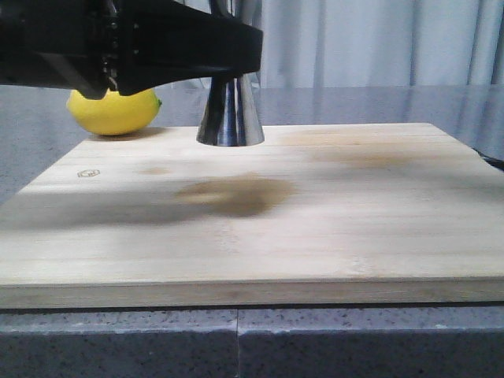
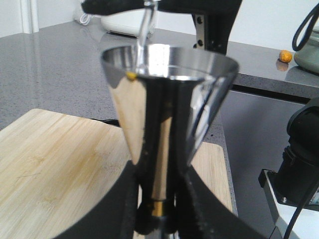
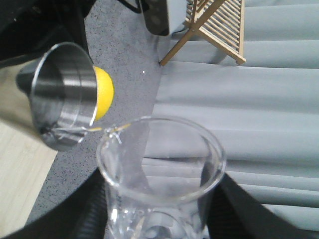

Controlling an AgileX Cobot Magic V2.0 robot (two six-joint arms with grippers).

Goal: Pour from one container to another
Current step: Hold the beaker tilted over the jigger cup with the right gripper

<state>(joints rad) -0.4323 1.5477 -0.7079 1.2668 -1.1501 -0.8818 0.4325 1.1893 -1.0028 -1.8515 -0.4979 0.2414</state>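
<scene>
Pouring stage. The tall shiny steel hourglass-shaped jigger point(image 1: 230, 114) is held upright above the pale wooden cutting board point(image 1: 260, 228), toward its far edge at about 11 o'clock from the board's centre. In the left wrist view the left gripper point(image 2: 158, 206) is closed on the jigger's narrow waist, its black fingers point(image 2: 133, 199) pressing both sides just above the thin brass band point(image 2: 158, 208). The right gripper point(image 3: 157, 219) clasps the small clear glass beaker with white measuring marks point(image 3: 159, 174), which is tilted so that its flared rim sits just beside the jigger's open mouth point(image 3: 57, 94); a thin clear stream point(image 2: 143, 30) falls into the cup. A yellow lemon point(image 1: 114, 110) lies on the grey speckled counter point(image 1: 47, 150) beyond the board, at 9 o'clock from the jigger.
</scene>
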